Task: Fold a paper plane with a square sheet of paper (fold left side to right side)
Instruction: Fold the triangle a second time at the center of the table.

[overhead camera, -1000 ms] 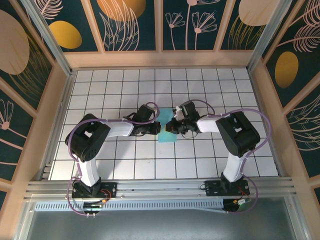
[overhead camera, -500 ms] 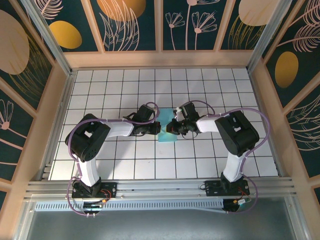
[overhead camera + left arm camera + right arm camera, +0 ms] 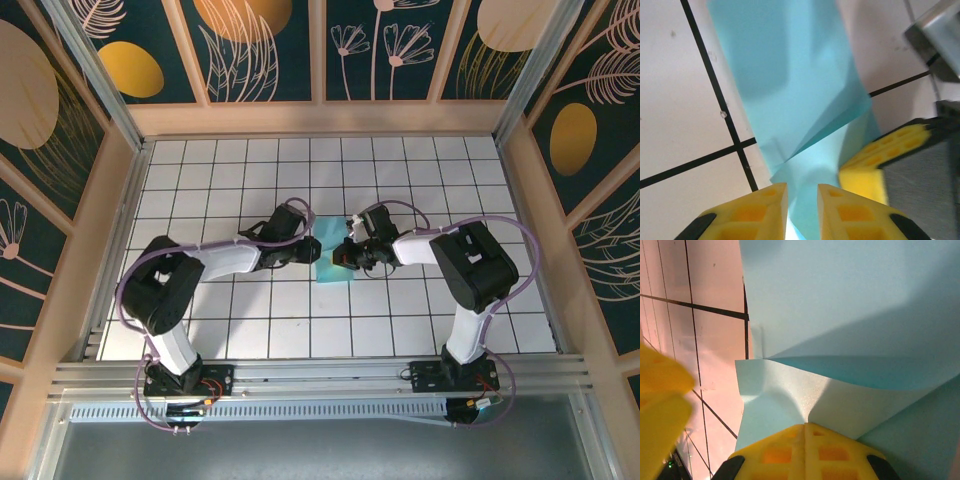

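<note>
Near the middle of the table (image 3: 250, 170), in the overhead frame, the paper (image 3: 331, 272) lies flat between the two tools and reads as a narrow strip rather than a full square, so I judge we are partway through the folds, with a crease being set. At the bottom of the left wrist frame, the left tool (image 3: 802, 207) has its jaws a little apart. Cyan shows in the gap, and I take that as released rather than pinching. The right tool (image 3: 805, 442) is clenched, tips together against a pale raised flap at the bottom of its own frame. I cannot tell whether a layer is caught between them or only pressed down. My next move should draw the left tool clear without dragging the flap while the right one pins the sheet, then press along the diagonal crease. Both wrists cover parts of the paper's side edges from overhead, the close views cut off its edges, and the number of stacked layers is hard to make out.
</note>
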Controlling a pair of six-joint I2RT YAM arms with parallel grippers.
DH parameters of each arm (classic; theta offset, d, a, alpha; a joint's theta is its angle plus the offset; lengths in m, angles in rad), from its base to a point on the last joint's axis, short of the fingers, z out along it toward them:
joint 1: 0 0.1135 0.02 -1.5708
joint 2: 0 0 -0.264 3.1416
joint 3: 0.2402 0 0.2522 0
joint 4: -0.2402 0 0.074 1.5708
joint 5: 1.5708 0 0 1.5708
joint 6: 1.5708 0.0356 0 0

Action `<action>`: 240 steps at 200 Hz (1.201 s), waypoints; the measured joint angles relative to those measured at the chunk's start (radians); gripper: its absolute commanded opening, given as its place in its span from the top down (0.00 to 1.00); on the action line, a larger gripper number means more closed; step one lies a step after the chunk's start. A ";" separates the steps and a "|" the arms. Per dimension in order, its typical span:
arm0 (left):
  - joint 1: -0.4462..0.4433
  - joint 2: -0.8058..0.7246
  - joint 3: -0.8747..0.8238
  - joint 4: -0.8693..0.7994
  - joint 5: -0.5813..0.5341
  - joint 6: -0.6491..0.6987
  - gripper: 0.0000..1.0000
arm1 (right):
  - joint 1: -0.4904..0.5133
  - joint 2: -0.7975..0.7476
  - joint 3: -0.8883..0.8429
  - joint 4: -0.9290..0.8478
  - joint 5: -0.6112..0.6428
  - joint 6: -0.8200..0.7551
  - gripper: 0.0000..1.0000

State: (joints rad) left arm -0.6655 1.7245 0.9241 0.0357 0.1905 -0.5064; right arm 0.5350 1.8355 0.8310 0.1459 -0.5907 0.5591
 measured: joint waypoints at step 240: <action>-0.027 0.033 -0.188 0.227 0.291 -0.270 0.99 | 0.000 0.000 0.000 0.000 0.000 -0.003 1.00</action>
State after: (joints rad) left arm -0.6930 1.7576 0.7361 0.2623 0.4820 -0.7761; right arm 0.5350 1.8355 0.8310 0.1459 -0.5911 0.5560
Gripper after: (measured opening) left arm 0.048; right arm 0.051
